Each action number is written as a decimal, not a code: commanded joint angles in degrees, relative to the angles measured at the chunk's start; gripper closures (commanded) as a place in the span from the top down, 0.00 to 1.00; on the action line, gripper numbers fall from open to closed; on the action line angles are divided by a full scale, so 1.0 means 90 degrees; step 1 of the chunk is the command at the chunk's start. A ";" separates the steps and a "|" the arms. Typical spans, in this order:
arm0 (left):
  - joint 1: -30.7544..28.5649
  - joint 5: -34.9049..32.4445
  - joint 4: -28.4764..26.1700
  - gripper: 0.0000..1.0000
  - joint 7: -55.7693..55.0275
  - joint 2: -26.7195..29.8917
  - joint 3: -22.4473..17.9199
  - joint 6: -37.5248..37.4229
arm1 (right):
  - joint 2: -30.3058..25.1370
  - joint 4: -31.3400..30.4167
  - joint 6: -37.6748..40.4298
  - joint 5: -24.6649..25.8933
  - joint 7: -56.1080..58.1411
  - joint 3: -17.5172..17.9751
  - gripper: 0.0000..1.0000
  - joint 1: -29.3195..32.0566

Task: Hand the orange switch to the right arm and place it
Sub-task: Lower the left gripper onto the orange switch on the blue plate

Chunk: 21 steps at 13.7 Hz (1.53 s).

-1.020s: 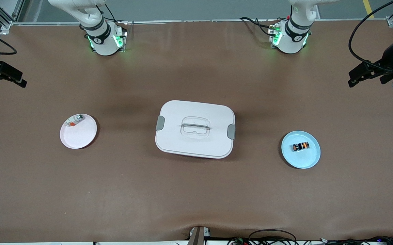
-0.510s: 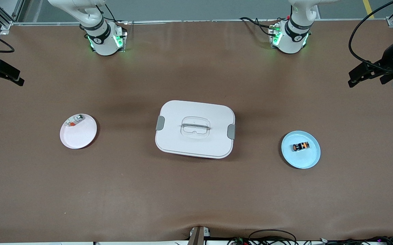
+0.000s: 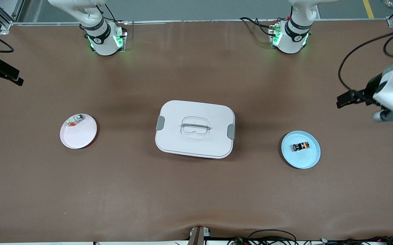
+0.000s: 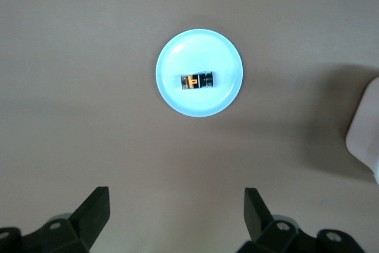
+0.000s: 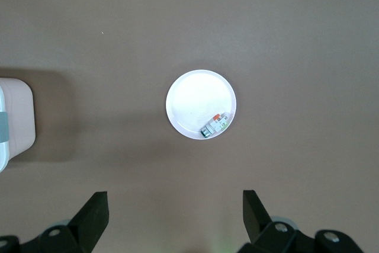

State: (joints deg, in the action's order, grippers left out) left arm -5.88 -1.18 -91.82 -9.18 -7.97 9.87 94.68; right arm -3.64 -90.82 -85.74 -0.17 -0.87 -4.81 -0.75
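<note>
A closed box (image 3: 195, 129) stood in the middle of the tabletop (image 3: 196, 190). Toward the left arm's end lay a plate (image 3: 310, 160), and the orange switch (image 3: 301, 146) lay on it, near its middle. Toward the right arm's end lay another plate (image 3: 80, 137), well apart from the box, with a small part (image 3: 74, 120) lying in it at the rim farther from the front camera. The left claw (image 3: 344, 101) hung over the tabletop at the left arm's end, jaws apart. The right claw (image 3: 16, 80) hung over the right arm's end, jaws apart too.
</note>
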 commanded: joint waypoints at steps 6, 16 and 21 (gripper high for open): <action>-0.0146 -0.0170 -0.2092 1.00 0.0024 -0.0469 -0.0013 0.3080 | 0.0073 0.0150 0.0122 0.0106 -0.0001 0.0075 1.00 0.0044; -0.0157 -0.0171 -0.2073 1.00 0.0024 -0.2345 -0.0023 0.5065 | 0.0073 0.0160 0.0112 0.0106 0.0058 0.0075 1.00 0.0063; -0.0157 -0.0171 -0.2063 1.00 0.0024 -0.2687 -0.0023 0.5339 | 0.0073 0.0169 0.0103 0.0116 0.0067 0.0075 1.00 0.0063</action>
State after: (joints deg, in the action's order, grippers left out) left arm -7.03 -1.65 -111.11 -9.03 -31.03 9.56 141.80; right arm -3.51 -90.66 -85.61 -0.14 -0.83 -4.67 -0.75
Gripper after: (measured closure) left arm 0.000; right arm 0.000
